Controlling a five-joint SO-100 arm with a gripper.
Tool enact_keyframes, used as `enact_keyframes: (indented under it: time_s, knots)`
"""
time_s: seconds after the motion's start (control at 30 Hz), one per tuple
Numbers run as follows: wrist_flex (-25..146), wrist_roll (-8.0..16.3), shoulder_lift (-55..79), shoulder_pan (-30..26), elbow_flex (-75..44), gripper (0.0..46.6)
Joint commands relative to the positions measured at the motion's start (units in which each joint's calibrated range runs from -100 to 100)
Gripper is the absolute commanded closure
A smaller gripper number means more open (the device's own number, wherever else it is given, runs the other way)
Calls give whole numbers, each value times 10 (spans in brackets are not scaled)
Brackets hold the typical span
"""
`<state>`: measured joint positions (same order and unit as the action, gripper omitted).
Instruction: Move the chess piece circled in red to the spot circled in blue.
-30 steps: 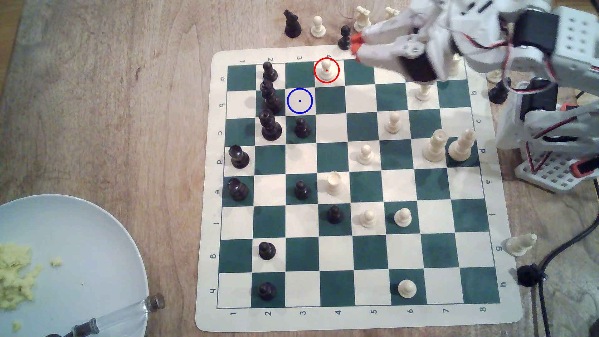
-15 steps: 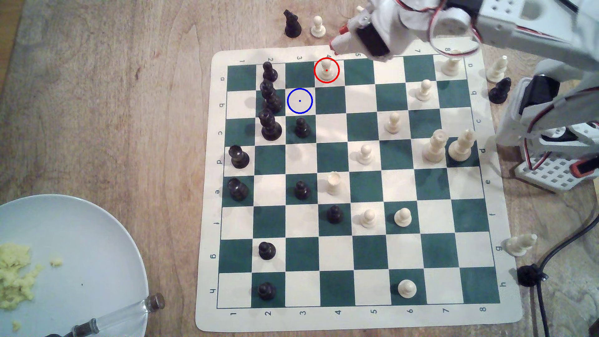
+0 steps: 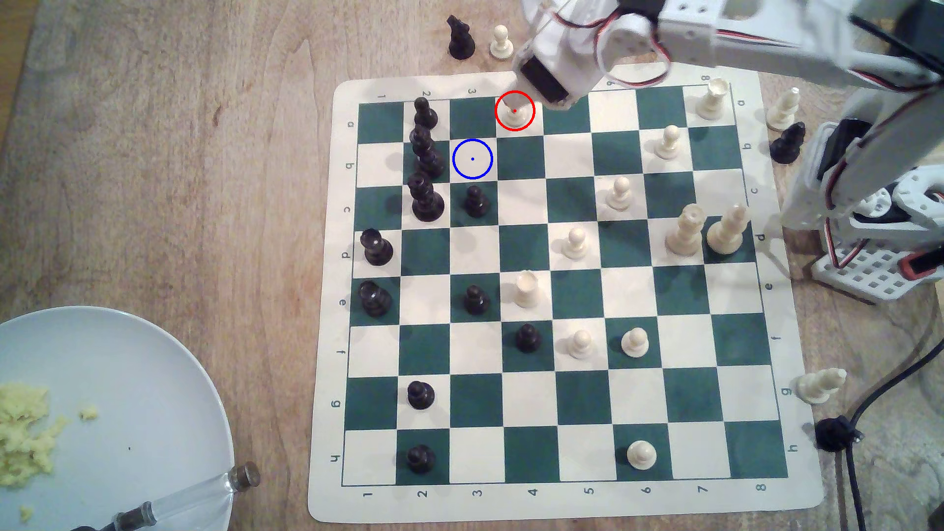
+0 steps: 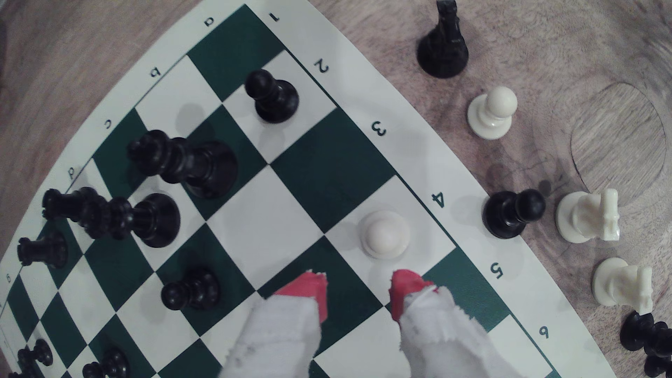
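I've got the claw (image 4: 358,289) hanging open, nothing in it. The white pawn (image 3: 514,115) stands upright at the upper middle of the exterior view, just ahead of the red tips and slightly off-centre toward one tip. The blue-ringed square (image 3: 472,159) is diagonally next door, lower left.

Chess mat (image 3: 327,306) border, numbers 1–8 along edges, letters a–h down sides

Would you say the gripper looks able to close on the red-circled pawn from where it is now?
Not yet. The gripper is open just short of the cream pawn, whose square holds nothing else; the nearest black pawn stands off the board beyond it.
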<state>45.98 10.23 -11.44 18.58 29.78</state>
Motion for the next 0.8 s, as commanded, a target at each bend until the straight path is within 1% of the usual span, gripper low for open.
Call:
enact_keyframes:
  time_s: [0.0,0.17,0.4,0.77]
  knots:
    - [-9,-3,11,4,-48,362]
    - [-8,-6,30,9,-44,348]
    - [-16,-3,61,-2,-43,349]
    - [-49,-2,104,1,-42,348]
